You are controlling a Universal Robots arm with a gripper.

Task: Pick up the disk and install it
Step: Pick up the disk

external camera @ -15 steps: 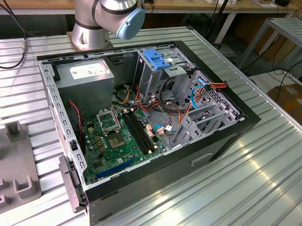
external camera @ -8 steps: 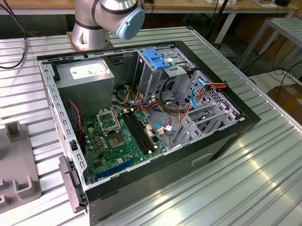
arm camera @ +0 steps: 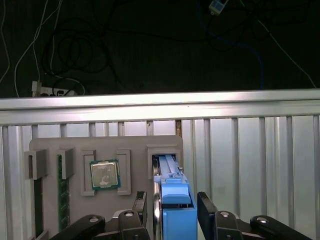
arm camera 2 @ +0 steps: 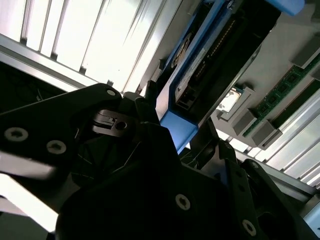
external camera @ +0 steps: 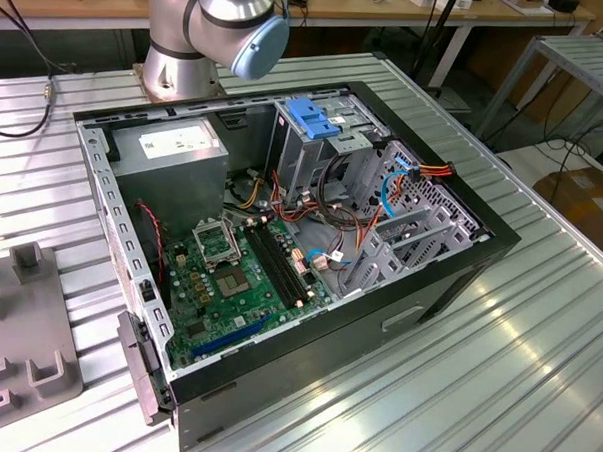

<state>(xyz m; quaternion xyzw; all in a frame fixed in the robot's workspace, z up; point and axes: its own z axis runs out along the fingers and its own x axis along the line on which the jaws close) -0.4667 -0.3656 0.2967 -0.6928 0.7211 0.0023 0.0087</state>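
I've got the gripper [arm camera: 173, 197] down over the grey parts tray [arm camera: 135, 145], straddling the disk [arm camera: 175, 217]. From these feeds I cannot tell whether it is clamped on the disk or just set loosely around it.

In the first wrist view the disk stands on edge in a slot of the tray, at the tray's side nearest the bare table slats [arm camera: 250, 160]. Its blue side rail faces my camera. In the second wrist view I see the disk [arm camera 2: 215, 55] from close in, blue rail along one long edge and the dark connector face beside it, with the tray behind.

Elsewhere in the tray, a processor chip [arm camera: 104, 174] lies flat in a square pocket one holder over from the disk's slot. Green memory sticks [arm camera: 62, 190] sit in narrow slots further along, away from the disk.

In the exterior view the tray [external camera: 36, 345] lies on the ribbed aluminium table, and the open computer case [external camera: 460, 263] sits just beside the tray, on the exterior view's right. Inside the case I can see the green motherboard [external camera: 239, 283], the grey power supply [external camera: 175, 145] and the blue-topped drive cage [external camera: 311, 116], which is on the side of the case away from the tray.
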